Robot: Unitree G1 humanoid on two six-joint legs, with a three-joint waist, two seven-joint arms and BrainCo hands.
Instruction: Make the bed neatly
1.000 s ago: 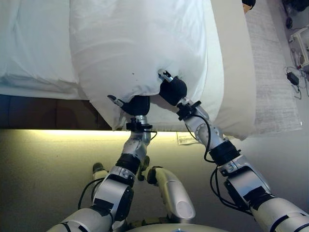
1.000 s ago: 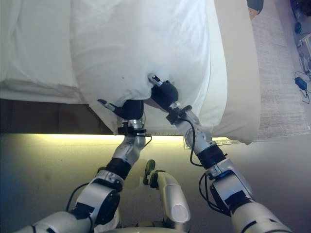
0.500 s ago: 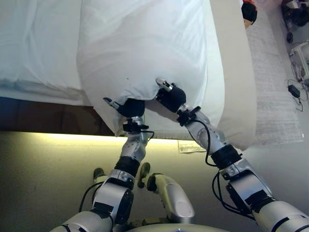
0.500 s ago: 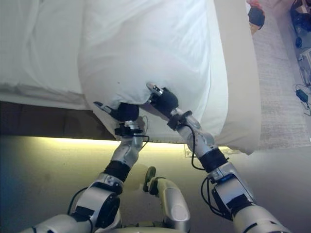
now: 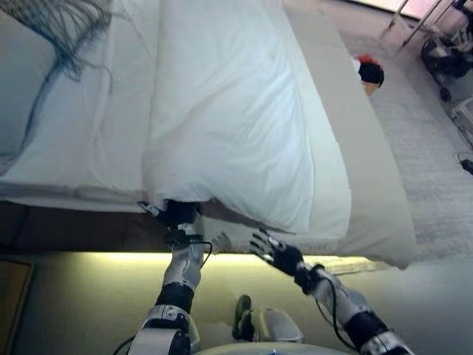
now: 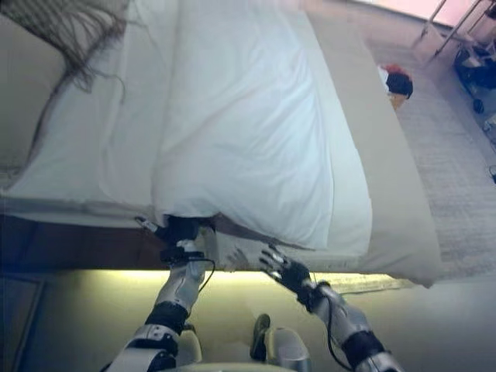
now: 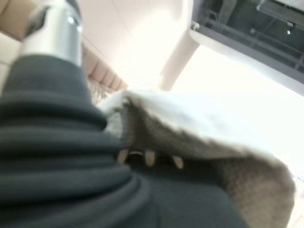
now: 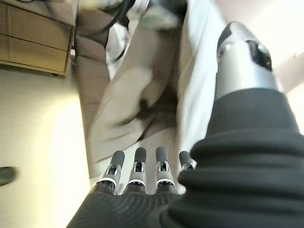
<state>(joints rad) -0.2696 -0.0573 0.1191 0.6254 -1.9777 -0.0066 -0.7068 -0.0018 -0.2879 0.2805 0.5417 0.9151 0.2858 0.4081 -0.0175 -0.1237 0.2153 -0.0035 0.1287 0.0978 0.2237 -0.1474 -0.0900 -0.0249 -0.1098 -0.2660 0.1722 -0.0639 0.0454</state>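
Note:
A white duvet (image 5: 236, 126) lies spread along the bed (image 5: 377, 192), its near edge hanging over the side closest to me. My left hand (image 5: 177, 214) is tucked under that edge at its left corner. In the left wrist view the white cloth (image 7: 199, 137) drapes over the hand. My right hand (image 5: 277, 255) hangs free below the bed's side, open with straight spread fingers (image 8: 138, 166), and holds nothing. It is a little apart from the duvet's hem.
A grey fringed throw (image 5: 63, 29) lies at the bed's far left. A red and black object (image 5: 366, 72) sits on the carpet right of the bed, with stands and gear (image 5: 443, 44) beyond. A wooden cabinet (image 8: 33, 42) stands near my left.
The camera has tilted up, so more of the bed shows. My right hand has let go of the duvet, dropped below the bed's side and opened. The duvet now lies flatter.

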